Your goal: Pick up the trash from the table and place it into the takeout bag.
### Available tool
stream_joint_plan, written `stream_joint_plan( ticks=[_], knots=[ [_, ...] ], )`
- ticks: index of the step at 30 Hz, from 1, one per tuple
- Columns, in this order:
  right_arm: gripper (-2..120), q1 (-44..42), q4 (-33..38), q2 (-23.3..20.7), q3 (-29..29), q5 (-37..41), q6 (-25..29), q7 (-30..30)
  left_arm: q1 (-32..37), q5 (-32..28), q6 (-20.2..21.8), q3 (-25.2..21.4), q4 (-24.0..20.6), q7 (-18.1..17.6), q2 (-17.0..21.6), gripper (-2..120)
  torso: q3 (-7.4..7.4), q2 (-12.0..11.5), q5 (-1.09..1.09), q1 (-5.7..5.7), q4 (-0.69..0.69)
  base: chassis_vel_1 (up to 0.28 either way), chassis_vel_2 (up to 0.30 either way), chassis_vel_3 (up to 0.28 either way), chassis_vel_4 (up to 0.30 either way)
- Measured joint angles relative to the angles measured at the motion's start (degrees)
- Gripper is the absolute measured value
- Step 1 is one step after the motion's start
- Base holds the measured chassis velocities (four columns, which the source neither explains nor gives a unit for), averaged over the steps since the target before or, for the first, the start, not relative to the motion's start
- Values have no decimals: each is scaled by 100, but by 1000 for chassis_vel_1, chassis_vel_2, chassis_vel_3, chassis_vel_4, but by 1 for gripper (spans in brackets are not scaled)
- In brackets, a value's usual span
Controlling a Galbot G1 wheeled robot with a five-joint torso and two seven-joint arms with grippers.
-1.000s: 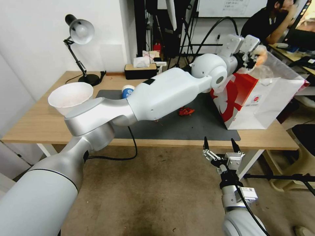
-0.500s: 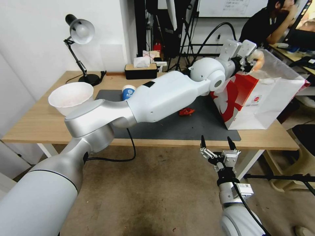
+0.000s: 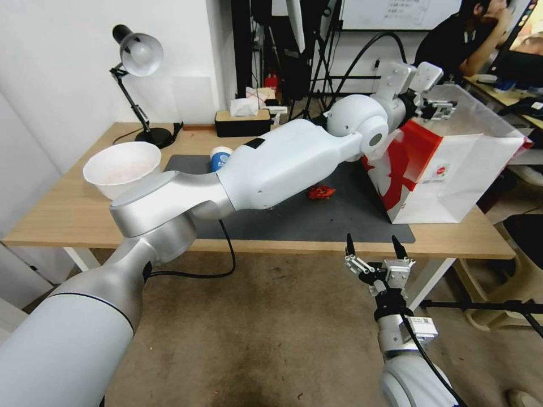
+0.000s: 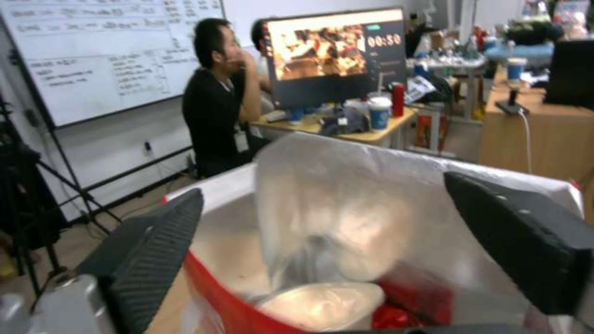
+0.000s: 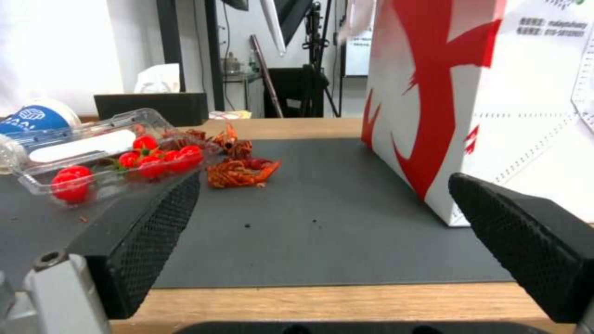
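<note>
Left gripper [image 3: 440, 107] hangs over the mouth of the takeout bag [image 3: 452, 175] with jaws spread wide and empty — a clear-wrapped beige ball [image 4: 322, 304] lies inside the bag below it. The bag stands at the desk's [image 3: 68, 215] right end on the dark mat [image 3: 328, 217]. Right gripper [image 3: 376, 249] waits below the front edge, jaws wide, holding nothing — red crayfish shell mid-mat, blue-and-white paper cup [image 3: 219, 157] at the mat's far-left corner, beige bowl [image 3: 121, 168] toward the left end.
</note>
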Motion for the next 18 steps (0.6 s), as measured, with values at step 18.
stream_joint_plan(
  ticks=[18],
  knots=[
    [100,38,-51,4,-158,-8,-110,-13,1206,473,73,-807,-1412,-200,1870,100,0,0,-2,0,2,0,0,0,0]
  ],
)
